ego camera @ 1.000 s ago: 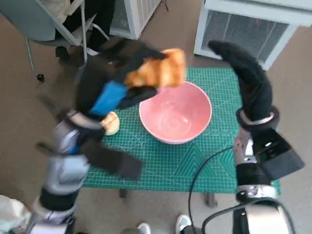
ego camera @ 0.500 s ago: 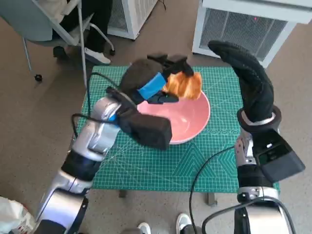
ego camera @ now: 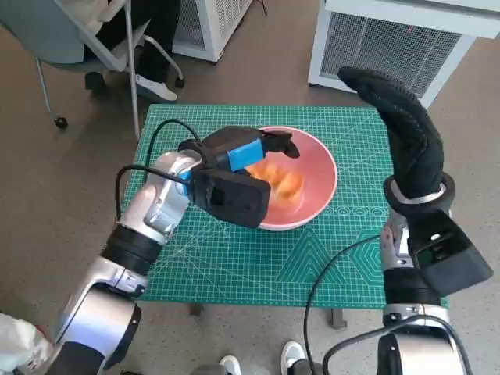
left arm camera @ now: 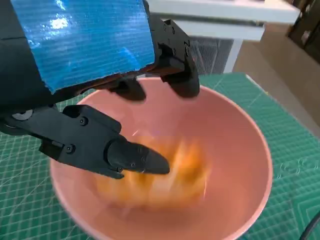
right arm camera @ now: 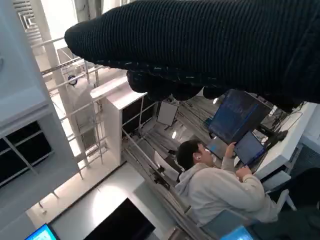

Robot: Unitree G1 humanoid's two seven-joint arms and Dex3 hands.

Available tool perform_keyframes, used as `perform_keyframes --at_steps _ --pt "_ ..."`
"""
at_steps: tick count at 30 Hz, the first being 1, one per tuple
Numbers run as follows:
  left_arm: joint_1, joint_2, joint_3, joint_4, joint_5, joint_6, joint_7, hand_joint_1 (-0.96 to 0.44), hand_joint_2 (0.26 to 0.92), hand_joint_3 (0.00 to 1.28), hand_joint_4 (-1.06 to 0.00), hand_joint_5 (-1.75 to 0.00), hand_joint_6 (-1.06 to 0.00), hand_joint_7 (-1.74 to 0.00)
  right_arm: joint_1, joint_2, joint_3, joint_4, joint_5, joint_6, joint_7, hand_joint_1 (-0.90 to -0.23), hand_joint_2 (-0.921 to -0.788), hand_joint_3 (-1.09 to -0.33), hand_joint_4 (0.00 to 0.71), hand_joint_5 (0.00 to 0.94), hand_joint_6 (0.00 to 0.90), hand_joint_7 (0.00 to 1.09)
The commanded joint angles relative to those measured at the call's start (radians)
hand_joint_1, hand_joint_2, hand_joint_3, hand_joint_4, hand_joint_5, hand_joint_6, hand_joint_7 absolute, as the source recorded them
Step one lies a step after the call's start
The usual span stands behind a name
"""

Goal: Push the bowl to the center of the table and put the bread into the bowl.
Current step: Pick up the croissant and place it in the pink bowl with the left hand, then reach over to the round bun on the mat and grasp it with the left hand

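Bread, golden and crusty (ego camera: 281, 183), lies blurred inside the round pink bowl (ego camera: 319, 160), which sits at the middle of the green cutting-mat tabletop (ego camera: 258, 258) in the head view's centre. Over the bowl's left rim hovers the black, blue-taped left hand (ego camera: 242, 152), fingers (left arm camera: 125, 152) spread apart and holding nothing, with the bread just beneath them. Bare mat runs wide below the bowl toward the near table edge. At upper right, the black knitted right hand (ego camera: 394, 105) stands raised over the far right corner; whether its fingers are apart cannot be told. A seated person (right arm camera: 220, 187) shows in the right wrist view.
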State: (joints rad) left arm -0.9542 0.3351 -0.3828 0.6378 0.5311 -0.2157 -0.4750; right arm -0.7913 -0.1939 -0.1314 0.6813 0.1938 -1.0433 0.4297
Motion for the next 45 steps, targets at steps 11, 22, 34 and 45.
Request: perform_keyframes --at_steps 11,22,34,45 --pt "0.081 0.151 0.128 -0.224 -0.098 -0.131 0.048 -0.49 0.921 0.15 -0.18 -0.01 -0.29 -0.11 0.024 -0.007 -0.001 -0.004 0.011 0.025 -0.004 -0.549 -0.921 -0.759 0.274 0.004 0.248 0.21" --pt "0.196 0.317 0.301 -0.331 -0.194 -0.201 0.061 -0.49 0.921 0.13 -0.27 -0.02 -0.38 -0.09 0.025 -0.006 -0.002 -0.003 0.018 0.024 0.000 -0.541 -0.921 -0.765 0.273 0.002 0.248 0.21" --pt "0.259 0.442 0.351 -0.234 -0.235 -0.130 -0.033 -0.47 0.921 0.10 -0.26 -0.01 -0.38 -0.06 0.019 -0.006 0.003 -0.004 0.036 0.026 0.013 -0.563 -0.921 -0.755 0.275 0.002 0.247 0.22" --pt "0.300 0.457 0.311 -0.161 -0.223 -0.113 -0.090 -0.46 0.920 0.04 -0.25 0.00 -0.37 -0.03 0.000 -0.004 0.012 0.023 0.044 0.012 0.030 -0.547 -0.921 -0.758 0.274 0.001 0.246 0.22"
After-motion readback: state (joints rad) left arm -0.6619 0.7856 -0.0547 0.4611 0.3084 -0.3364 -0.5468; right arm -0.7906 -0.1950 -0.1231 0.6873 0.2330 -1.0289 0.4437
